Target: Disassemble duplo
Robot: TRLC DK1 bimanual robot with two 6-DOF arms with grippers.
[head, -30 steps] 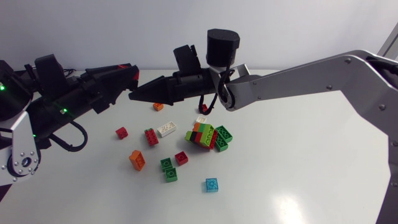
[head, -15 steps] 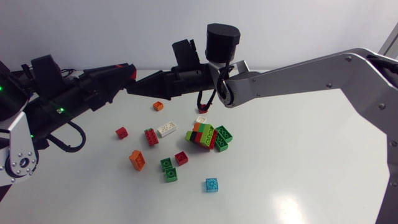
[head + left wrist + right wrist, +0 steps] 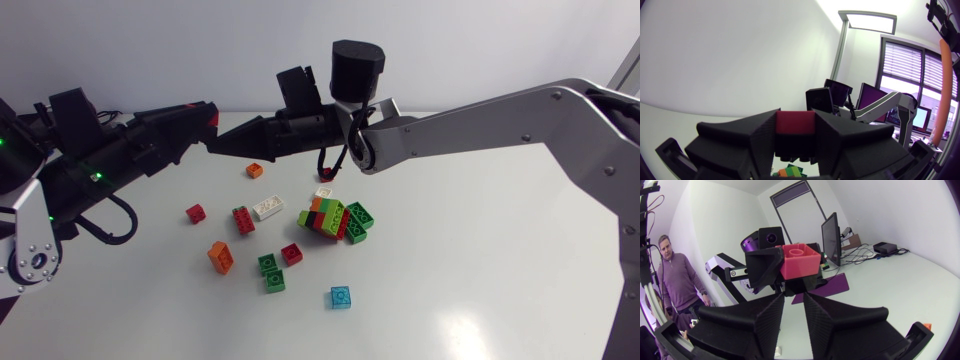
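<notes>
Two claws meet tip to tip above the tabletop [image 3: 480, 260], up and to the left of the stack of bricks [image 3: 333, 217] at its middle; left claw [image 3: 208, 117] is clamped on a red brick [image 3: 795, 121], fingers on 2 sides, held in the air w/ a plain side facing the other claw; right claw [image 3: 215, 146] sits just under it, narrow, fingers almost together w/ nothing between them.

Stack is multi-coloured (green, red, orange, black) and lies on its side, untouched by either arm; loose bricks lie to its left and below: white one [image 3: 267, 208] closest, red-and-green one [image 3: 243, 219], small red one [image 3: 196, 213] farther left, orange one [image 3: 220, 257], green pair [image 3: 270, 272], blue one [image 3: 341, 297] below the stack.
</notes>
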